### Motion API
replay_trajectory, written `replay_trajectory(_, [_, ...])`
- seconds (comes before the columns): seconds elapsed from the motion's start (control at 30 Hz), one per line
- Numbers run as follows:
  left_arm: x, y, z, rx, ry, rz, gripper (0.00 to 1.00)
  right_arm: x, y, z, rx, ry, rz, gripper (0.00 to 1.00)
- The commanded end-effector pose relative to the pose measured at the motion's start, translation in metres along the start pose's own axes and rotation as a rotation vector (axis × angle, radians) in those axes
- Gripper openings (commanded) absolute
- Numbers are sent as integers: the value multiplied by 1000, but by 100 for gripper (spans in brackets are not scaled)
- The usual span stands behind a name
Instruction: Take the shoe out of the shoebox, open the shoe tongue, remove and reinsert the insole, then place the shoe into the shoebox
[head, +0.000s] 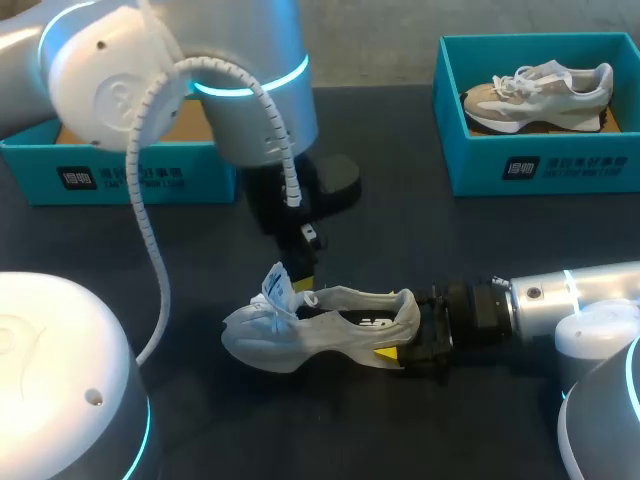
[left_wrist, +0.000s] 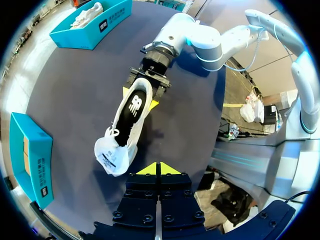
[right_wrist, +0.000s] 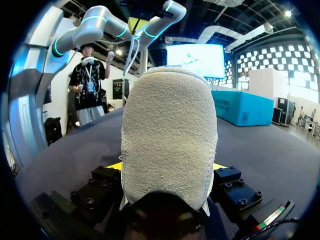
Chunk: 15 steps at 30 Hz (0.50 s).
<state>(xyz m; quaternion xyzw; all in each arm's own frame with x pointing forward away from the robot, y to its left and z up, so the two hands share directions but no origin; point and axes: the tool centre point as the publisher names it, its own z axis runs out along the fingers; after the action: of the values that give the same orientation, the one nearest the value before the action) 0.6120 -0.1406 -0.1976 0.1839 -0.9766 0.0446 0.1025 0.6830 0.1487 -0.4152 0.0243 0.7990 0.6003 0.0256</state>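
The shoe (head: 320, 335) stood on its sole in the middle of the worktop (head: 500, 250), out of any box, toe pointing to my left. My right arm (head: 560, 300) came in low along the worktop, and its jaws gripped the heel (right_wrist: 170, 140) from both sides. I judged that grip was there to anchor the shoe, so it would not slide while the other arm worked on the opening.

My left arm (head: 250, 80) hung over the laced end. Its jaws were closed, yellow tips touching with nothing between them, poised just short of the tongue (left_wrist: 112, 155). The tongue was folded forward over the toe, which left the mouth of the shoe wide open. Through it the dark insole (left_wrist: 136, 102) showed, seated flat inside, so by my reckoning the tongue step was done and the insole was next. For that the left jaws would have to part.

A teal shoebox (head: 100, 175) stood at the rear left. Another box (head: 520, 165) at the rear right held a second shoe (head: 540, 92), well apart from the work.
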Motion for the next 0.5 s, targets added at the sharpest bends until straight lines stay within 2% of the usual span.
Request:
replay_trajectory(0.03, [-1, -4, -1, -41, 1, 0, 0, 1, -1, 1, 3, -1, 1, 0])
replay_trajectory(0.1, [-1, -4, -1, -41, 1, 0, 0, 1, -1, 1, 3, -1, 1, 0])
replay_trajectory(0.13, [1, -6, 3, -55, -23, 50, 0, 1, -1, 1, 3, -1, 1, 0])
replay_trajectory(0.23, [-2, -12, 11, -9, -113, 151, 0, 1, -1, 1, 3, -1, 1, 0])
replay_trajectory(0.27, [-7, -17, 17, -21, -144, 162, 0, 1, -1, 1, 3, -1, 1, 0])
replay_trajectory(0.33, [-10, -20, 24, -6, -148, 219, 0, 1, -1, 1, 3, -1, 1, 0])
replay_trajectory(0.37, [-14, -25, 30, -24, -170, 218, 0, 1, -1, 1, 3, -1, 1, 0])
replay_trajectory(0.47, [-23, -33, 38, -18, -135, 300, 0, 1, -1, 1, 3, -1, 1, 0])
replay_trajectory(0.5, [-24, -34, 39, 5, -138, 316, 0, 1, -1, 1, 3, -1, 1, 0])
